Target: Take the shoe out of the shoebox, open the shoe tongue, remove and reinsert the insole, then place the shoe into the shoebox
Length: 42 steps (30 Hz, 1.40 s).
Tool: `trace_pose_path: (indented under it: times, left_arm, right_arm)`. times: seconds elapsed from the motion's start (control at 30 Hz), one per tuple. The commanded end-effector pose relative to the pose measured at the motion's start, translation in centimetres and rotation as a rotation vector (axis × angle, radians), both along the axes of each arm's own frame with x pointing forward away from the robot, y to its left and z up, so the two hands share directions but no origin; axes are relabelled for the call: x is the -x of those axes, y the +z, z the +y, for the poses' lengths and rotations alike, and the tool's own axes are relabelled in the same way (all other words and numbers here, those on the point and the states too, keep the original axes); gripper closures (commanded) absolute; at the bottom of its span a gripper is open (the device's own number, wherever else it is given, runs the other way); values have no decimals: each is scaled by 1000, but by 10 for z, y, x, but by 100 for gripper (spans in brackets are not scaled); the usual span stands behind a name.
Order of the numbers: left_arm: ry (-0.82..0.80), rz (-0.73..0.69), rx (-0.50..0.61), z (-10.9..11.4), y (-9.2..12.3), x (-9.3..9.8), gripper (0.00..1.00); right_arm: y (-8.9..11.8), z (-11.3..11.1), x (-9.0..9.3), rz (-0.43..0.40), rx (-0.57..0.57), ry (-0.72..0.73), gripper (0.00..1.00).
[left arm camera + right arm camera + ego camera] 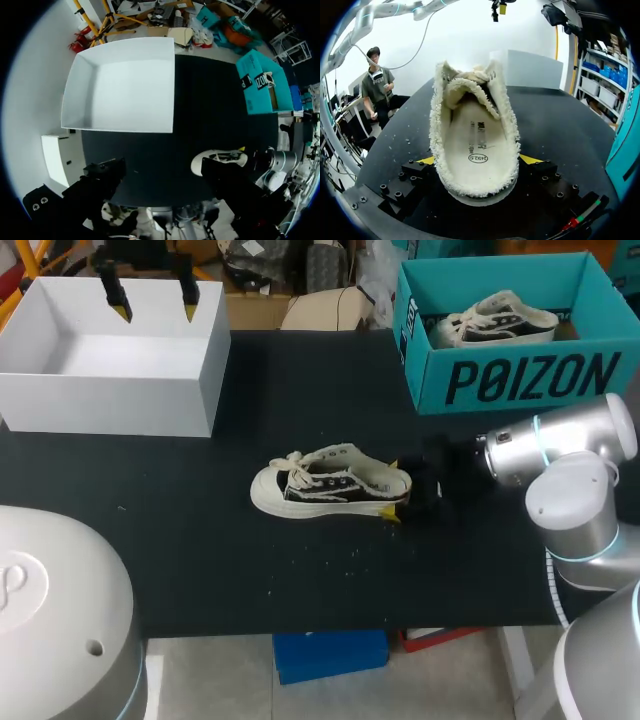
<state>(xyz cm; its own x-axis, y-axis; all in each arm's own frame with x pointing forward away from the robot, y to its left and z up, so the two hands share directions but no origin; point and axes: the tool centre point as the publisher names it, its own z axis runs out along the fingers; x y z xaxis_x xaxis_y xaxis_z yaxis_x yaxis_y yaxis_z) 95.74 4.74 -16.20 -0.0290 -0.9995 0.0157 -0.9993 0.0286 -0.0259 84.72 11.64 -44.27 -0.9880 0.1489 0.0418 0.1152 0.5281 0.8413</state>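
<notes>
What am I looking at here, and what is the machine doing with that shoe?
Two robot arms work at a black table. One picture looks down from above; the two round ones come from cameras on the arms' wrists. On the table are a white box, a teal shoebox holding one sneaker, and a second sneaker out in the middle. The right gripper, two yellow-tipped fingers, clamps that sneaker's heel; its camera looks straight into the shoe. The left gripper hangs open above the white box, empty.
</notes>
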Motion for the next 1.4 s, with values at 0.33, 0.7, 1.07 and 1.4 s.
trace_pose_path:
  times: [0.33,0.7,1.07,1.4]
  left_arm:
    - [-55,-47,-10,-50,-9,38,0]
    - [-55,-47,-10,-50,-9,38,0]
    - [-37,-40,-150,-154,-32,73,0]
    - [-50,43,-157,-211,-84,93,0]
  right_arm:
    - [-2,1,0,0,1,-2,100]
    - [-2,1,0,0,1,-2,100]
    - [-2,1,0,0,1,-2,100]
    - [-2,1,0,0,1,-2,100]
